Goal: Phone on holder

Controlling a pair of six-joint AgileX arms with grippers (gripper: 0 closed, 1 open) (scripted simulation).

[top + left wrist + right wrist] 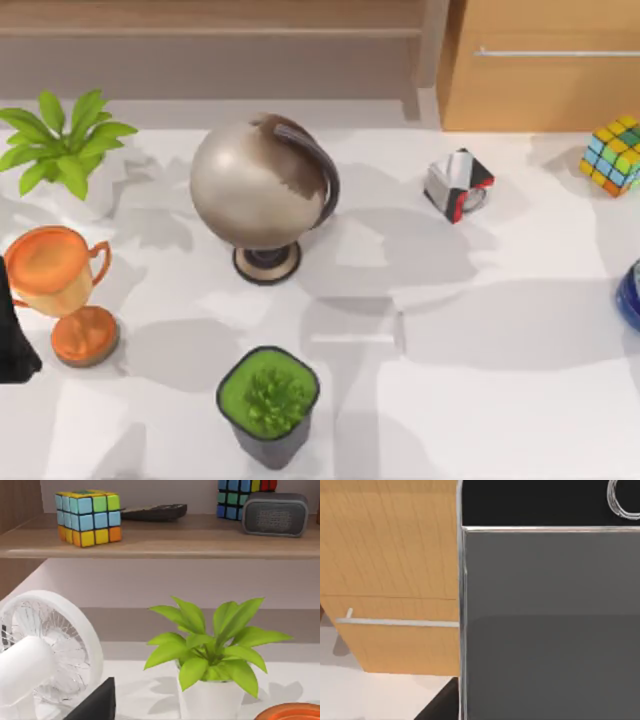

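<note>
1. The phone [550, 620] sits right up against the right wrist camera, grey screen facing it, with the wooden cabinet [390, 580] behind.
2. For the right end effector I cannot tell the opening or whether it holds the phone. The dark wedge [442, 702] by the phone's edge may be one of its fingers.
3. The holder is not clearly identified. The small red, black and white block [458, 185] on the desk [480, 380] is a candidate.
4. To do it well, I'd confirm a firm hold first. Then keep the phone's tilt steady, come in clear of the globe [262, 190] and Rubik's cube [613, 153], and lower slowly.
5. The left arm [14, 335] is parked at the desk's left edge by the trophy [62, 290]. I cannot tell its end effector state either.
</note>
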